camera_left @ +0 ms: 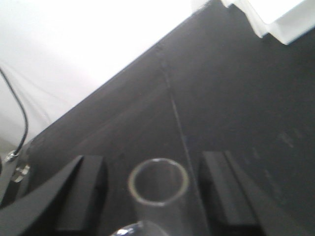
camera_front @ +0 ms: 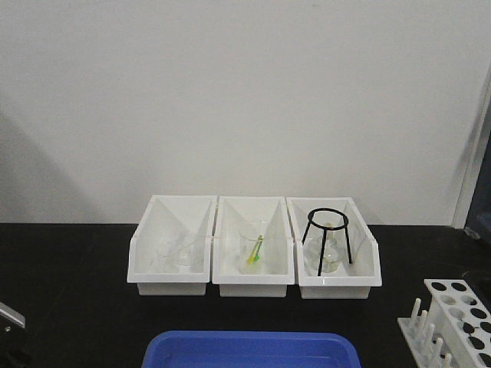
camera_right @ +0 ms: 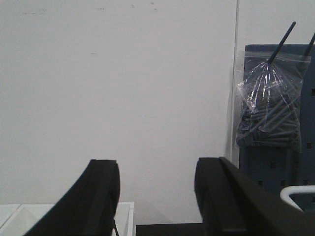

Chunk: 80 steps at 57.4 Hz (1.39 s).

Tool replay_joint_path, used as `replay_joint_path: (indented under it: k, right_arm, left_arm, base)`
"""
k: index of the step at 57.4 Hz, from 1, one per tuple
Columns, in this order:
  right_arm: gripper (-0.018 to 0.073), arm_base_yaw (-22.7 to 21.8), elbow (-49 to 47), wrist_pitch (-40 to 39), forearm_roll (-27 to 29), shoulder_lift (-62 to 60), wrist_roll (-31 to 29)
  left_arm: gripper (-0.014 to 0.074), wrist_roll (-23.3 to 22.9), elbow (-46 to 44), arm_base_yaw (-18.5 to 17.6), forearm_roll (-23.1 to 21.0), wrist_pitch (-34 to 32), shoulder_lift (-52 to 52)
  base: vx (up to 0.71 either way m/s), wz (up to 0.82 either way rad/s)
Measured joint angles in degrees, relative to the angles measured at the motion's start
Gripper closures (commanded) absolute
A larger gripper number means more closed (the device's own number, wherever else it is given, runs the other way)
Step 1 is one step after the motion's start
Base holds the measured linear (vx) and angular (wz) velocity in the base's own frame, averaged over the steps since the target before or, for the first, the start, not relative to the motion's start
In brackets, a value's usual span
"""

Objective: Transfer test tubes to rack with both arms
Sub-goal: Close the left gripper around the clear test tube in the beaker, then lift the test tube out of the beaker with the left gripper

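Framed between the left fingers (camera_left: 83, 196), a tube (camera_left: 158, 183) is seen mouth-on, its axis along them, with gaps either side; a grip cannot be told. The right fingers (camera_right: 101, 196) are spread wide, empty, aimed at the wall. Only the front view shows the rack (camera_front: 459, 316), on the right fingers' side.

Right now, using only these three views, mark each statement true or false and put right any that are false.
1. Three white bins stand in a row on the black table. True.
2. A test tube shows its rim between the left gripper's open jaws. True.
3. The black tripod stand sits in the middle bin. False: it sits in the bin nearest the rack.
4. The right gripper has its jaws shut on a test tube. False: they are open with nothing between them.
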Motion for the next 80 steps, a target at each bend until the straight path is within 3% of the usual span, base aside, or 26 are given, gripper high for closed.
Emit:
replay_joint_path:
  k: [21,59,80]
  right_arm:
    - [0.0154,0.0,0.0,0.7,0.0,0.0,0.0]
    - [0.0154,0.0,0.0,2.0,0.0,0.0,0.0]
    - [0.0154,0.0,0.0,2.0,0.0,0.0,0.0]
  left_arm:
    - [0.0620,0.1,-0.2,0.0,-1.5,-1.4,0.0]
    - [0.0619,0.1,-0.2,0.0,-1.5,-2.5,-3.4]
    - [0.0619,0.1,-0.2,0.0,-1.5,3.3,-12.9]
  base:
    - [0.00,0.00]
    - [0.00,0.00]
    - [0.00,0.00]
